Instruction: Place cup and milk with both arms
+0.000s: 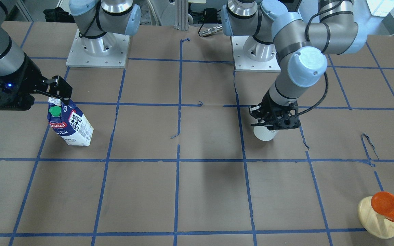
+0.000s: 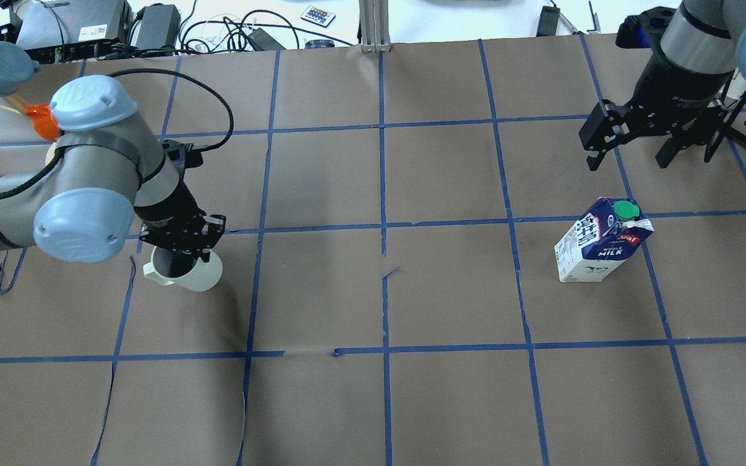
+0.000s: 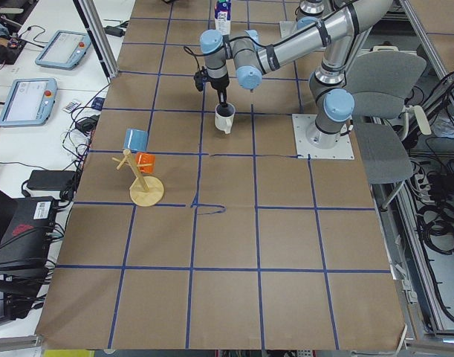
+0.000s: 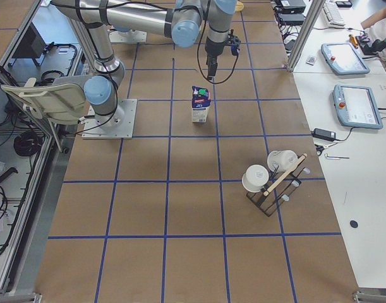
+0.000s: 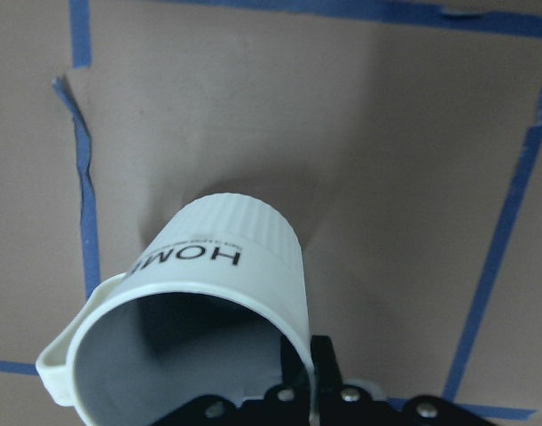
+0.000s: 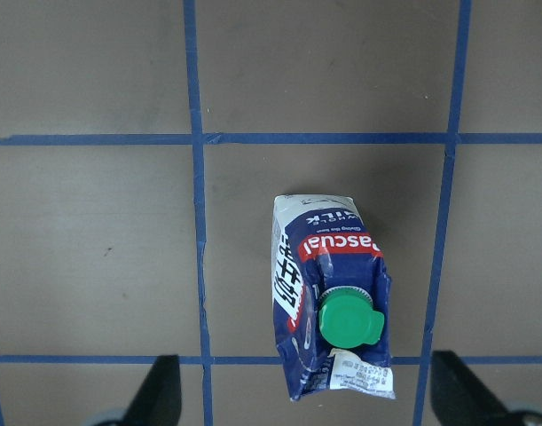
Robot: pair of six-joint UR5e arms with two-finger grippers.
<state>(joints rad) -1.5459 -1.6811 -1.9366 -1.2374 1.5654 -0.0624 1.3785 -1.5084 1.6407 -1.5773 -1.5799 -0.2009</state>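
Observation:
The white ribbed cup point(image 2: 201, 275) marked "HOME" point(image 5: 195, 257) is upright at the left of the overhead view. My left gripper point(image 2: 182, 249) comes down on it from above and is shut on its rim, one finger point(image 5: 322, 368) at the wall. I cannot tell whether the cup rests on the table. It also shows in the front view point(image 1: 264, 134). The blue-and-white milk carton point(image 2: 599, 243) with a green cap point(image 6: 343, 319) stands upright on the right. My right gripper point(image 2: 632, 149) hangs open above it, apart from it, its fingers point(image 6: 160, 390) spread wide.
A wooden stand point(image 1: 376, 217) with an orange cup point(image 1: 388, 205) is at the table's left end, beyond my left arm. A rack with white cups point(image 4: 271, 180) stands past the milk. The arm bases point(image 1: 97, 48) sit at the robot's edge. Blue tape lines grid the brown table point(image 2: 379, 291).

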